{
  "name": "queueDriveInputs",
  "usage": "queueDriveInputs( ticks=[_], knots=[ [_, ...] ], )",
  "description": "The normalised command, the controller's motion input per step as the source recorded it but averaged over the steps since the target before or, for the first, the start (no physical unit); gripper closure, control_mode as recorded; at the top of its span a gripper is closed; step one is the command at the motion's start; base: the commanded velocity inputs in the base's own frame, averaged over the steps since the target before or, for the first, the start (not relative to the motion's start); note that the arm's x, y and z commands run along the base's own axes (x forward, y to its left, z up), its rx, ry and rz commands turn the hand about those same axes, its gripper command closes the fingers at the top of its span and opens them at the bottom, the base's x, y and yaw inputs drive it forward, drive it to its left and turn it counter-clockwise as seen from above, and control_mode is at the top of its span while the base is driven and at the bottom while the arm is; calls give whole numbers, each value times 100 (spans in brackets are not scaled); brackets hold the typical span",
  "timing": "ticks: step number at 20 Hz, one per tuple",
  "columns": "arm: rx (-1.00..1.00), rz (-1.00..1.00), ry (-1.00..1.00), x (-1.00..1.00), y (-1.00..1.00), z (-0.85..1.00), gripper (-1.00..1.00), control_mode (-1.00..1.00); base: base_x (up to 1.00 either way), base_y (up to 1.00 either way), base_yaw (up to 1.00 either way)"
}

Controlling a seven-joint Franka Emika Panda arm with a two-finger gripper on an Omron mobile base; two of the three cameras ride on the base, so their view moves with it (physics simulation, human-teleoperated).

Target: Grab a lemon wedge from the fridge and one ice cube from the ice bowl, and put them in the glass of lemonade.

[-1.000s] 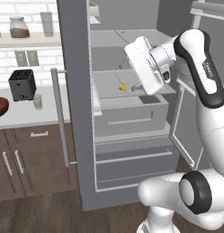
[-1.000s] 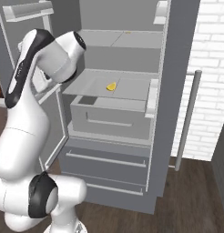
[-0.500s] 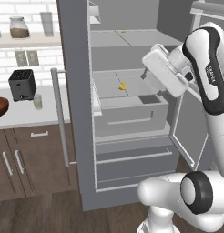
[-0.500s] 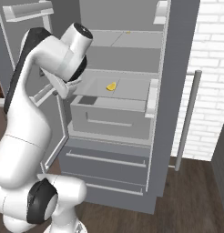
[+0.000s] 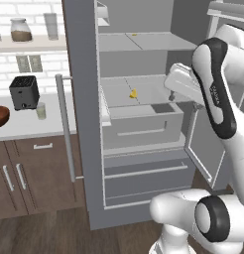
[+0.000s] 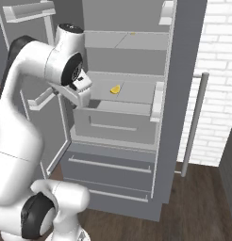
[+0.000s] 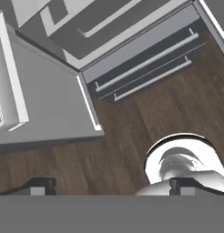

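The gripper points down at the dark wood floor with jaws spread wide and nothing between them, while beyond it the fridge stands open, the lemon wedge lying on its middle shelf, well apart from the hand.

The fridge is tall and grey and stands with both doors swung open, a long thin silver handle running down its left door; two closed drawers sit below the open compartment. The lemon wedge, tiny and bright yellow, lies on the middle shelf inside, above a pulled-forward grey bin. On the white counter to the left, the glass of lemonade stands upright just beside a dark toaster, and the reddish-brown ice bowl sits at the picture's edge.
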Motion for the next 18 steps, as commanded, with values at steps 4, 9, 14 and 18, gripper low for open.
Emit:
queueDriveInputs(
  ticks=[4, 9, 14, 18],
  knots=[
    [-4, 0, -38, -100, -19, -32, -100, -100, 0, 0, 0],
    [-3, 2, -43, -39, -9, -48, -100, -100, 0, 0, 0],
    [-27, 2, -14, 5, 0, -6, -100, -100, 0, 0, 0],
    [-32, 0, 2, 0, -3, 12, -100, -100, 0, 0, 0]
  ],
)
